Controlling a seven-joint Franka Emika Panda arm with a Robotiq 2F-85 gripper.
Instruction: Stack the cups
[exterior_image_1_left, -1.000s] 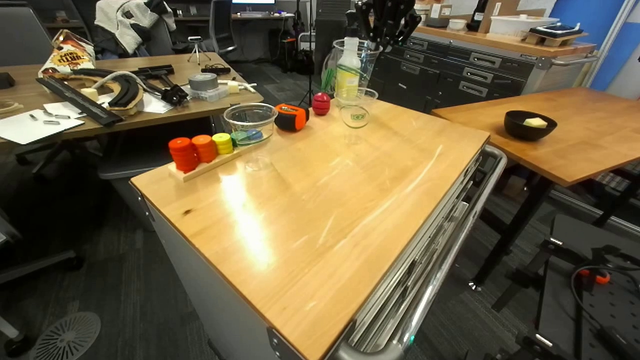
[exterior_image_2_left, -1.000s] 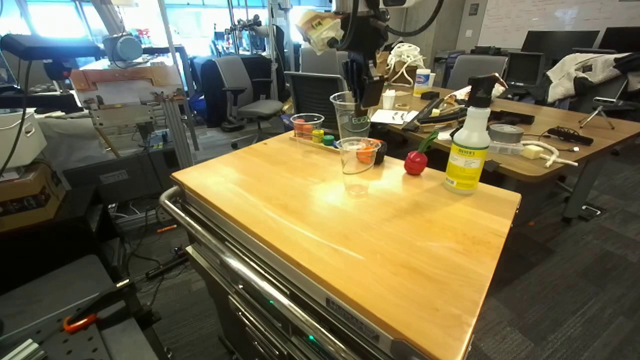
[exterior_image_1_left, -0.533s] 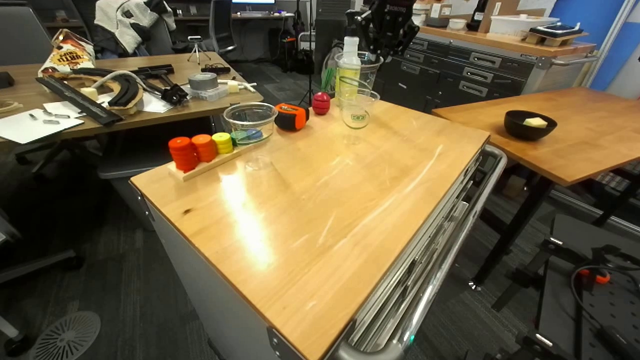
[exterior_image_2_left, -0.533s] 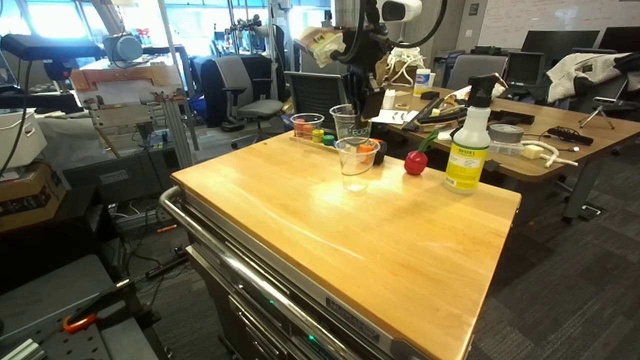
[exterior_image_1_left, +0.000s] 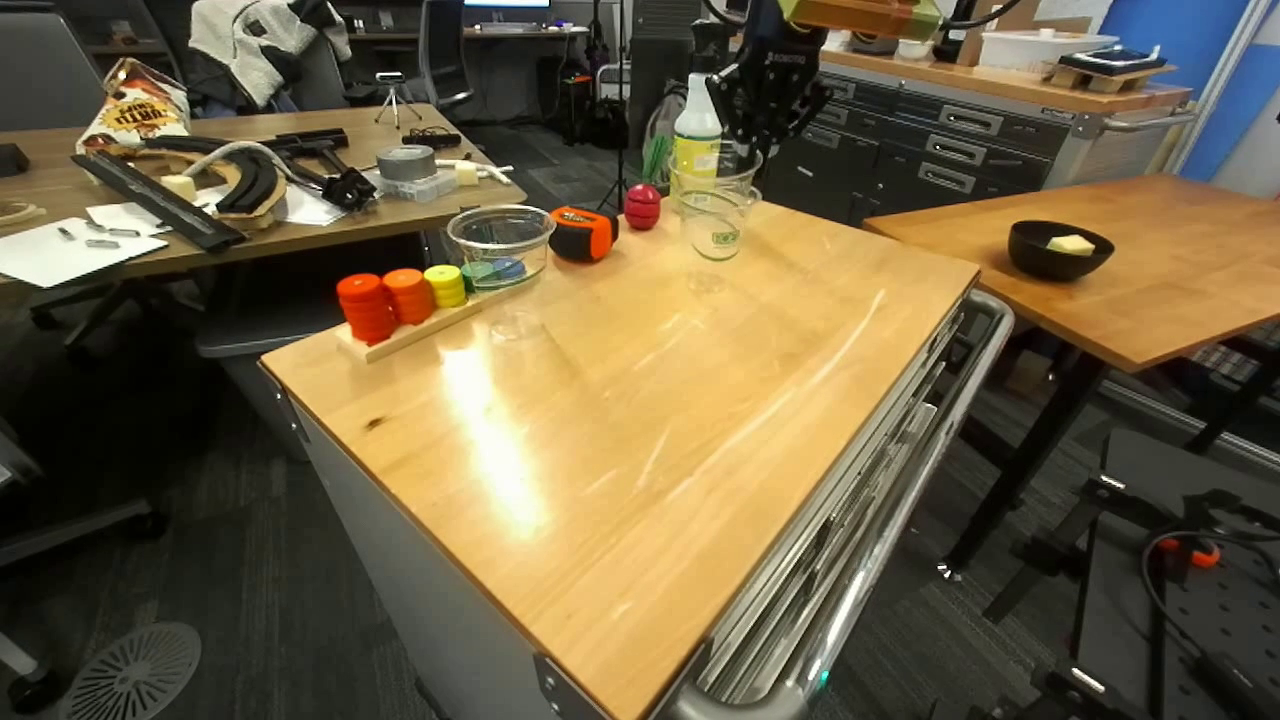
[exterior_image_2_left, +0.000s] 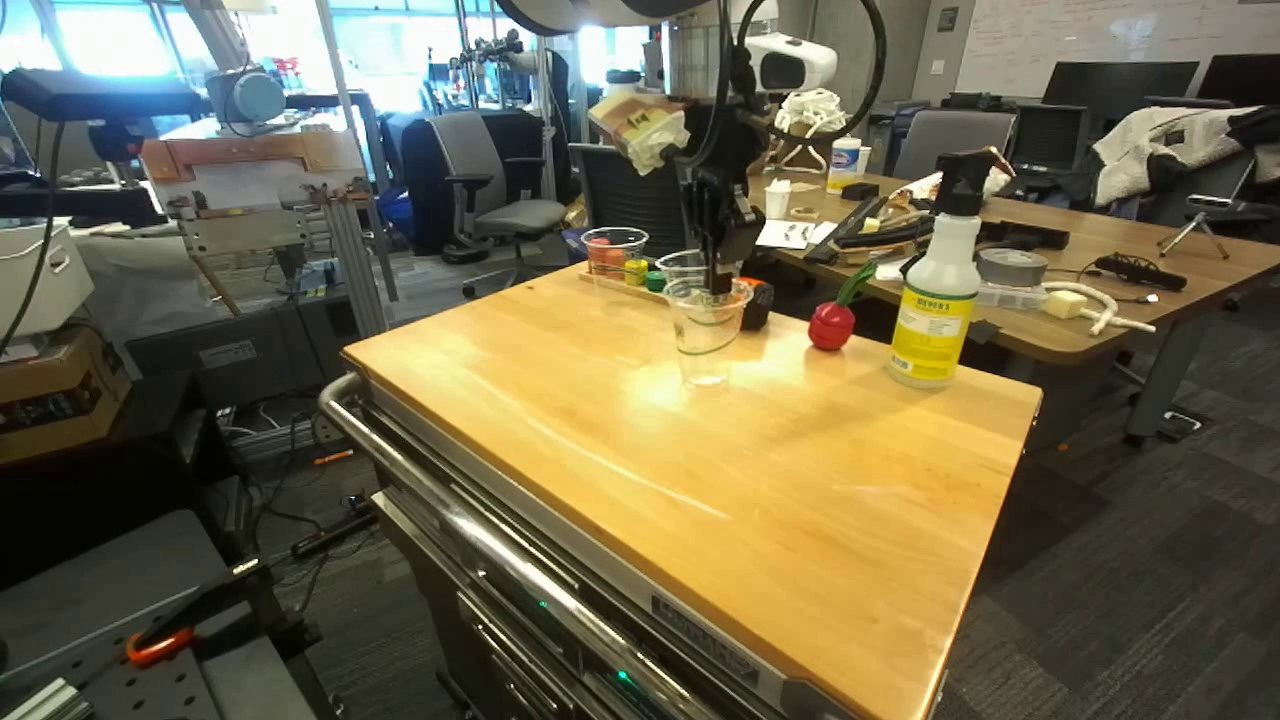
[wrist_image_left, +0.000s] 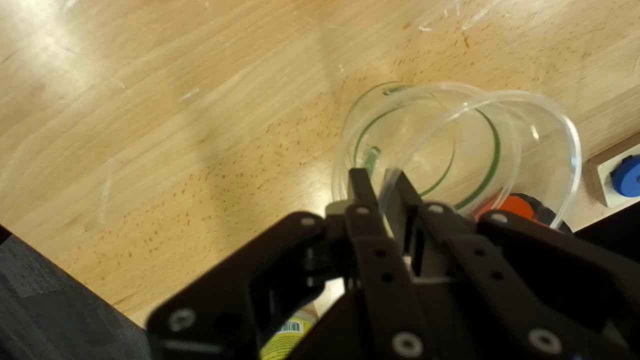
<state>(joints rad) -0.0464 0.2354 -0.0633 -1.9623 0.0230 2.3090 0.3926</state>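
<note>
Two clear tumblers are at the back part of the wooden worktop. The lower cup (exterior_image_2_left: 705, 352) (exterior_image_1_left: 718, 245) stands upright; it also shows in the wrist view (wrist_image_left: 367, 125). The upper cup (exterior_image_2_left: 668, 268) (wrist_image_left: 555, 150) sits partly inside it, its rim higher and off-centre. My gripper (exterior_image_2_left: 720, 285) (exterior_image_1_left: 765, 150) points down at the rim. In the wrist view, the upper cup's rim passes between my fingertips (wrist_image_left: 377, 175), with a small gap visible beside it. How deep the cups overlap is hard to tell through the clear walls.
An orange-black tape measure (exterior_image_1_left: 583, 235) and a red toy (exterior_image_2_left: 832, 325) stand near the cups. A yellow-green spray bottle (exterior_image_2_left: 930, 320) stands beyond. A shallow clear bowl (exterior_image_1_left: 500, 235) and a rack of coloured rings (exterior_image_1_left: 405, 300) line one edge. A metal rail (exterior_image_2_left: 500, 535) runs along another.
My gripper has moved down with the upper cup, lowering it from above the lower cup to partly inside it. The lower cup has shifted slightly.
</note>
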